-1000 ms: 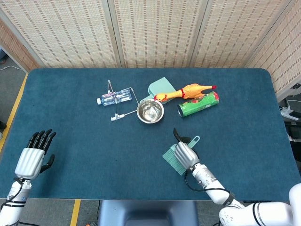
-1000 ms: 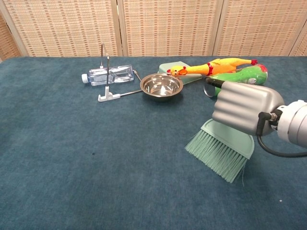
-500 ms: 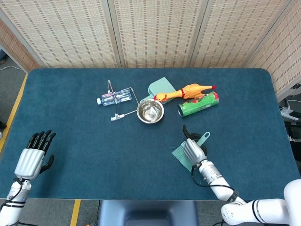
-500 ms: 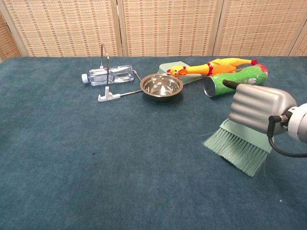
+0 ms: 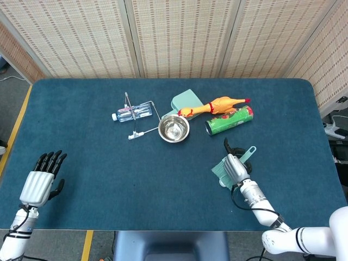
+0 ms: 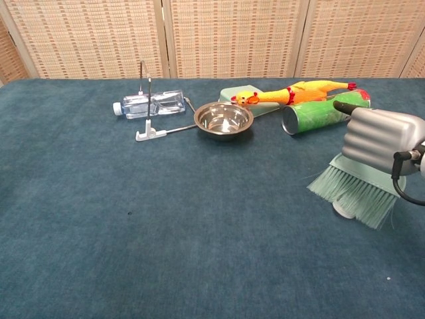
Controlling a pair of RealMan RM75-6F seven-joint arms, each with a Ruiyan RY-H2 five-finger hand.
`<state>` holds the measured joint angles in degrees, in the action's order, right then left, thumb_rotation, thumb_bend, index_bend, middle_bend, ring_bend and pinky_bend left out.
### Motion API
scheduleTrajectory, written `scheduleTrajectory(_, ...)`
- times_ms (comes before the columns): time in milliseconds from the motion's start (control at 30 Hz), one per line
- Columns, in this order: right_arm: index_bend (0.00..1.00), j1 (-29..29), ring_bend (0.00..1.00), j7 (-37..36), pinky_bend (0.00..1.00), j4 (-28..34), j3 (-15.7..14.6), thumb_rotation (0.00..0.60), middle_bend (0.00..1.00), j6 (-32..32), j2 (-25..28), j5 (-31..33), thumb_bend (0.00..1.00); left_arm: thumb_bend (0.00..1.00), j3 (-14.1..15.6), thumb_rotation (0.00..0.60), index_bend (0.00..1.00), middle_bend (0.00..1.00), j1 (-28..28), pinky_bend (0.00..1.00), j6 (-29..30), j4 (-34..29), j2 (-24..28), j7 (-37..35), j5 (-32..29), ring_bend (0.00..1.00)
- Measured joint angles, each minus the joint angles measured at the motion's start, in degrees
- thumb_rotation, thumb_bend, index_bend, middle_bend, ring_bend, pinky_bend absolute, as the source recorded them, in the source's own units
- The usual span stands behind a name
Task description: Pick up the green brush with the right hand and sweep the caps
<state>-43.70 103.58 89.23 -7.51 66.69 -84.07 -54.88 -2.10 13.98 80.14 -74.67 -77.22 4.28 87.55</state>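
Observation:
My right hand (image 5: 235, 167) grips the green brush (image 5: 219, 171) at the right of the table, below the green can. The brush handle's ring (image 5: 249, 152) sticks out past the hand toward the far right. In the chest view the same right hand (image 6: 382, 141) holds the brush with its pale green bristles (image 6: 352, 194) fanned down onto the blue cloth. A small white round cap (image 6: 341, 209) shows partly under the bristles. My left hand (image 5: 39, 182) hovers at the near left edge, holding nothing, its dark fingers apart.
At the back middle lie a plastic bottle (image 5: 130, 111), a white tool (image 5: 136, 134), a steel bowl (image 5: 174, 129), a green dustpan (image 5: 186, 100), a rubber chicken (image 5: 215, 106) and a green can (image 5: 229, 120). Woven screens stand behind the table.
My right hand has dragged the brush to the right across the cloth, its bristles turning. A white cap now shows under the bristles. The left hand has barely moved.

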Motion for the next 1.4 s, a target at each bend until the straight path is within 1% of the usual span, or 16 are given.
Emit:
scheduleTrajectory(433, 0.89, 1.53, 0.47, -1.97, 0.05, -3.9, -2.13, 0.6, 0.77, 2.09, 2.92, 0.38, 0.38, 0.46, 0.24, 0.6, 0.0, 0.0, 0.0, 0.08, -0.22, 0.55, -0.41, 0.29, 0.03, 0.0)
scheduleTrajectory(800, 0.89, 3.38, 0.47, -4.63, 0.05, -8.99, -2.64, 0.6, 0.77, 1.94, 4.89, 2.46, 0.38, 0.46, 0.55, 0.6, 0.0, 0.0, 0.16, 0.08, -0.88, 0.78, -1.15, 1.63, -0.04, 0.0)
scheduleTrajectory(900, 0.89, 3.97, 0.47, -6.09, 0.05, -9.32, -2.4, 0.6, 0.77, 2.42, 6.01, 2.72, 0.38, 0.46, 0.57, 0.6, 0.0, 0.0, 0.21, 0.08, -0.99, 0.77, -1.24, 1.84, -0.09, 0.0)
scheduleTrajectory(1067, 0.89, 4.63, 0.47, -10.52, 0.05, -7.87, -1.55, 0.6, 0.77, 3.31, 8.26, 1.73, 0.38, 0.46, 0.67, 0.6, 0.0, 0.0, 0.22, 0.08, -0.99, 0.44, -1.2, 2.09, 0.03, 0.0)
scheduleTrajectory(1200, 0.89, 5.0, 0.47, -16.97, 0.05, -4.96, -0.27, 0.6, 0.78, 3.77, 10.21, -0.24, 0.38, 0.46, 0.54, 0.6, 0.0, 0.0, 0.43, 0.08, -1.12, 0.18, -1.41, 2.34, 0.02, 0.0)
scheduleTrajectory(1333, 0.89, 4.84, 0.48, -23.89, 0.05, 0.35, 1.23, 0.6, 0.78, 4.23, 12.17, -4.53, 0.38, 0.46, 0.59, 0.6, 0.0, 0.0, 0.54, 0.08, -1.08, -0.09, -1.42, 2.38, 0.26, 0.0)
scheduleTrajectory(1400, 0.89, 4.49, 0.49, -24.22, 0.05, 2.28, 1.56, 0.6, 0.78, 4.42, 12.34, -7.02, 0.38, 0.46, 0.6, 0.6, 0.0, 0.0, 0.54, 0.08, -0.95, -0.2, -1.38, 2.32, 0.36, 0.0)
